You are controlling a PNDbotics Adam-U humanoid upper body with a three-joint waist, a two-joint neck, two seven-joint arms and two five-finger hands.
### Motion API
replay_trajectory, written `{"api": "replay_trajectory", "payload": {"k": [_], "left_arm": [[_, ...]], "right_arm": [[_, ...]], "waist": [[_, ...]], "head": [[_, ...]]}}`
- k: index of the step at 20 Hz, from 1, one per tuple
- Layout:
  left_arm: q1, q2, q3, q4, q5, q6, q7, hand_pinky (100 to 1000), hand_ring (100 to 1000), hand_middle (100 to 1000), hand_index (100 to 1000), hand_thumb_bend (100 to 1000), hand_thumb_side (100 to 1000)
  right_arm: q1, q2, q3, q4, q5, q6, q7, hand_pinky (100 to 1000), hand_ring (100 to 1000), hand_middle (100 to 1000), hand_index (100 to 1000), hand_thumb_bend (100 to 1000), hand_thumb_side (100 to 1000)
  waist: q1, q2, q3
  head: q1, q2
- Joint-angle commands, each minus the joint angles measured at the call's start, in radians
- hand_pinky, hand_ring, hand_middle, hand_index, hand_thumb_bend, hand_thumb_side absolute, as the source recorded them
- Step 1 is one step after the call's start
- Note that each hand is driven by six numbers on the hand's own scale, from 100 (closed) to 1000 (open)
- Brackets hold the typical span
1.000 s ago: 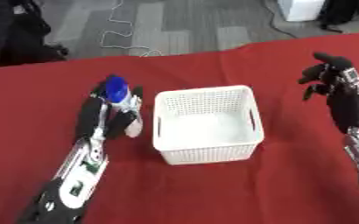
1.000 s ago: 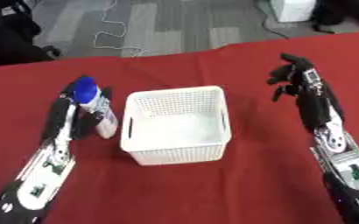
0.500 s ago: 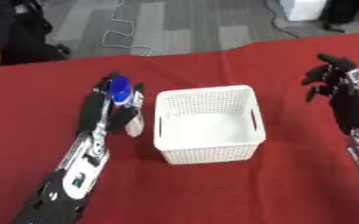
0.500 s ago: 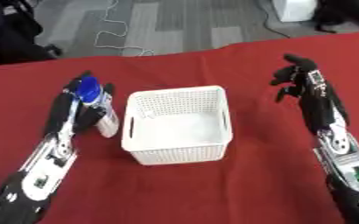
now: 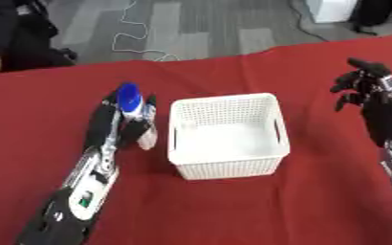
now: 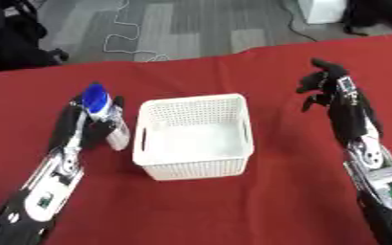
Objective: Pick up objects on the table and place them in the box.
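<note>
one bottle (image 5: 136, 115), one white basket (image 5: 226, 134)

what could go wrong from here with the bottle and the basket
1. The left hand holds the blue-capped bottle right beside the white basket, near its left wall. Swinging it across low could catch the rim and shove the basket along the red tablecloth.
2. The bottle looks held around its side, cap up; it might tilt or slip during the lift.
3. The right hand hovers open, away from the basket, so nothing steadies it.
</note>
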Motion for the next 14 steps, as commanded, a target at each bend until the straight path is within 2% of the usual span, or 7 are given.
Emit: {"api": "replay_trajectory", "payload": {"k": [1,2,5,10,14], "left_arm": [[-0.013,0.012,0.017,-0.014,-0.003,0.007,0.027,100,100,100,420,100,698],[-0.014,0.013,0.017,-0.013,-0.007,0.004,0.033,100,100,100,339,100,679],[-0.016,0.013,0.02,-0.003,-0.02,-0.018,0.044,100,100,100,267,100,668],[-0.019,0.015,0.028,-0.004,-0.012,-0.057,0.08,100,100,100,227,123,680],[-0.029,0.022,0.041,-0.053,-0.016,-0.081,0.12,100,100,100,211,146,687]], "right_arm": [[-0.009,-0.009,-0.009,-0.007,-0.004,-0.001,0.004,362,593,592,886,198,1000],[-0.009,-0.009,-0.009,-0.007,-0.004,-0.001,0.005,362,593,591,886,198,1000],[-0.008,-0.008,-0.01,-0.005,-0.004,-0.001,0.006,362,592,590,887,199,1000],[-0.007,-0.006,-0.012,-0.003,-0.008,0.002,0.007,361,592,588,887,200,1000],[-0.005,-0.006,-0.013,-0.002,-0.007,0.002,0.006,361,592,588,887,201,1000]], "waist": [[-0.005,-0.011,-0.001],[-0.004,-0.011,-0.002],[-0.004,-0.01,-0.003],[-0.004,-0.01,-0.004],[-0.004,-0.012,-0.004]], "head": [[0.009,-0.003],[0.01,-0.003],[0.011,-0.003],[0.011,-0.003],[0.009,-0.003]]}}
